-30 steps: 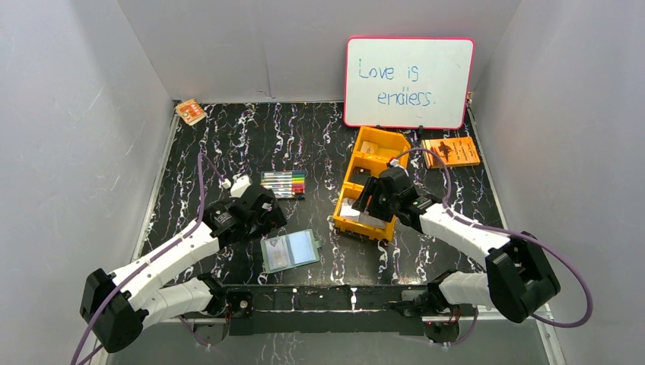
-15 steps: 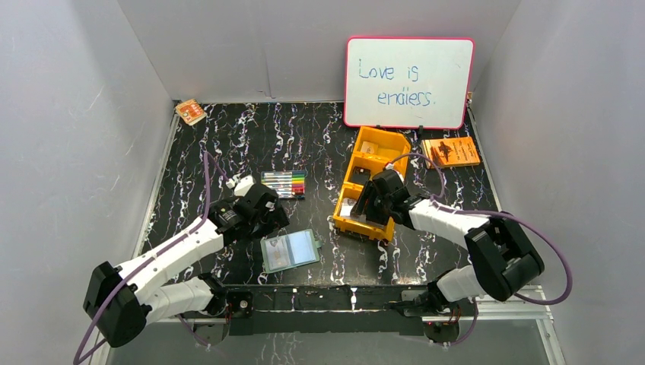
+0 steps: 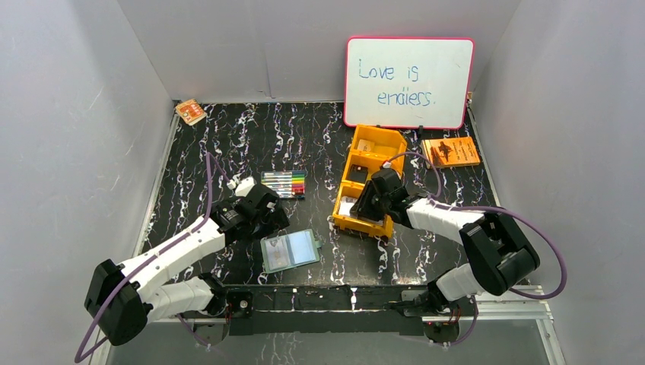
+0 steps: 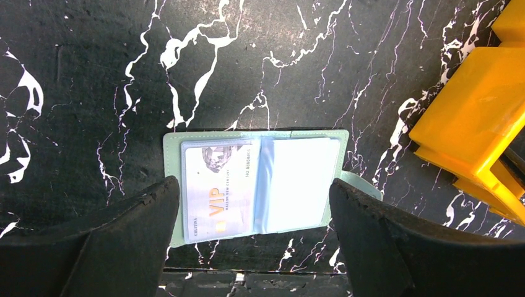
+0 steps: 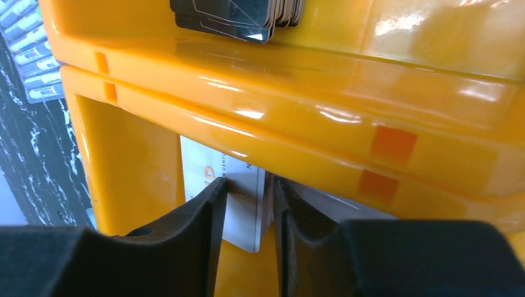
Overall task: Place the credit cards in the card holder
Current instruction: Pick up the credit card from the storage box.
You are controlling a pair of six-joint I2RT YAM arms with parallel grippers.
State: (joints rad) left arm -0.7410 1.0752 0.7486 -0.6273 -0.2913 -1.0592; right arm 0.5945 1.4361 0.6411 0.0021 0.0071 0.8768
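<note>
The right gripper [image 5: 249, 201], jaws narrowed either side of an upright credit card [image 5: 235, 176] in the near compartment of the orange bin [image 5: 384, 93], grip unconfirmed, should pinch squarely and lift straight. The card holder [image 4: 265, 185] lies unfolded at the bin's eight o'clock, under the spread-jawed left gripper [image 4: 252, 192].
</note>
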